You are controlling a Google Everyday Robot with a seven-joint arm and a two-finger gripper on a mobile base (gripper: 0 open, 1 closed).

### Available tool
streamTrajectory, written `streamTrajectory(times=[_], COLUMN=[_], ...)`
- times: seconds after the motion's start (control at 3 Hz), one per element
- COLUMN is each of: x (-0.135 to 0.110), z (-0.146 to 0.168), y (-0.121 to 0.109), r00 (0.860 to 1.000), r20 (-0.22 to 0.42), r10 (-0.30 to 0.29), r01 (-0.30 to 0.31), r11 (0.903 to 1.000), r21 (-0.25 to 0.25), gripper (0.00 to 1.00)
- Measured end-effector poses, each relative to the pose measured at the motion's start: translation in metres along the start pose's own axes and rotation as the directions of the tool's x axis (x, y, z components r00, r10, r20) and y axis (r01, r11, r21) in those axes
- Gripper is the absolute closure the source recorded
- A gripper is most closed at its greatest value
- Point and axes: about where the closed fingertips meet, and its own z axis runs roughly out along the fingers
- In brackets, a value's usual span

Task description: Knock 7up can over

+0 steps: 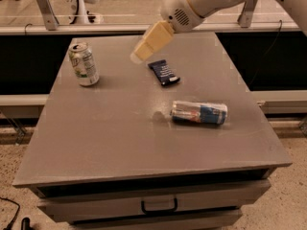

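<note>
The 7up can [83, 64], whitish-silver with green markings, stands upright at the back left of the grey table [115, 138]. My gripper [138, 55], with cream-coloured fingers, hangs above the table's back middle, to the right of the can and well apart from it. It holds nothing.
A slim blue-and-silver can [199, 113] lies on its side right of centre. A dark blue snack packet [163, 72] lies just below and right of the gripper. A drawer with a handle [159, 206] sits under the tabletop. A railing runs behind the table.
</note>
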Motion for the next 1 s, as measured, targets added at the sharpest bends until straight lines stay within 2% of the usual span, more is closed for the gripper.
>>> streamTrajectory(times=[0.33,1.0], x=[-0.019,-0.041], z=[0.043,0.126], y=[0.006,0.008], r00=[1.000,1.000], r20=[0.012,0.012], r10=[0.003,0.013], r01=[-0.003,-0.012], r11=[0.9999,0.9961], r21=[-0.015,-0.087], gripper=[0.00,0.00])
